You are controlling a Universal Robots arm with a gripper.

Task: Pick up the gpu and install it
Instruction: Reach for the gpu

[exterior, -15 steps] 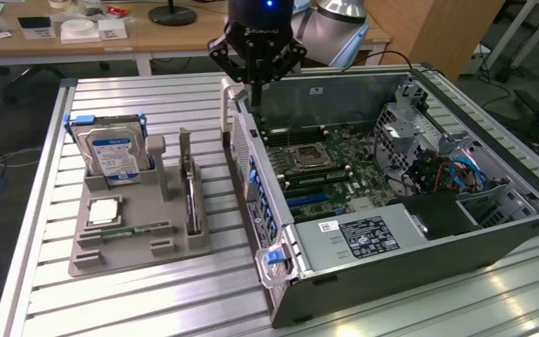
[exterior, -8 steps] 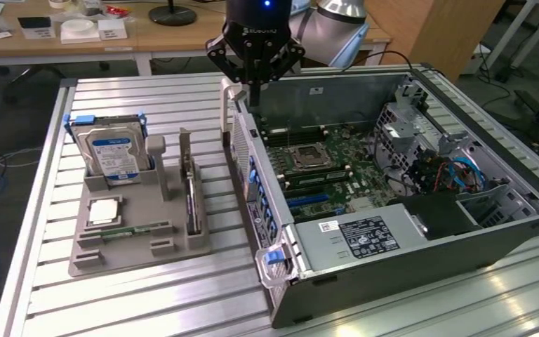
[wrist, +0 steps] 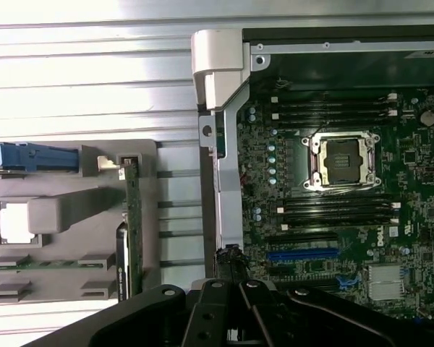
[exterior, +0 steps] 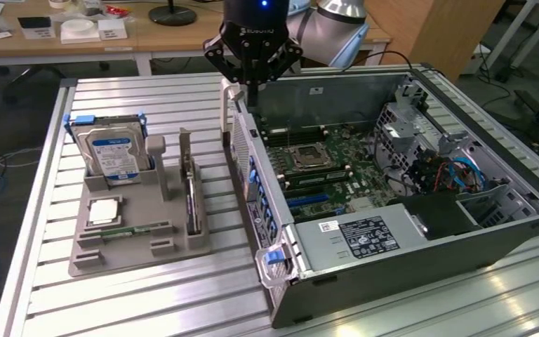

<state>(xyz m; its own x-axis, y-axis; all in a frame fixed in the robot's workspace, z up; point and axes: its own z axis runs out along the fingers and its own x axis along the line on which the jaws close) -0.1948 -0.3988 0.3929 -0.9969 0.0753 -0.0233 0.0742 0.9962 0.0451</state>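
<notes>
Overhead, the closed, empty gripper (exterior: 247, 86) hangs above the rear wall of the open computer case (exterior: 410, 253), while the gpu (exterior: 191, 191) waits in a grey parts tray (exterior: 138, 265).
The card stands on its long edge in a tray slot on the bench (exterior: 129, 105), near the hard drive (exterior: 112, 151) and well apart from the gripper. It looks light, thin and stiff, with delicate components, so the exposed top edge seems the safest place to pinch it.
</notes>
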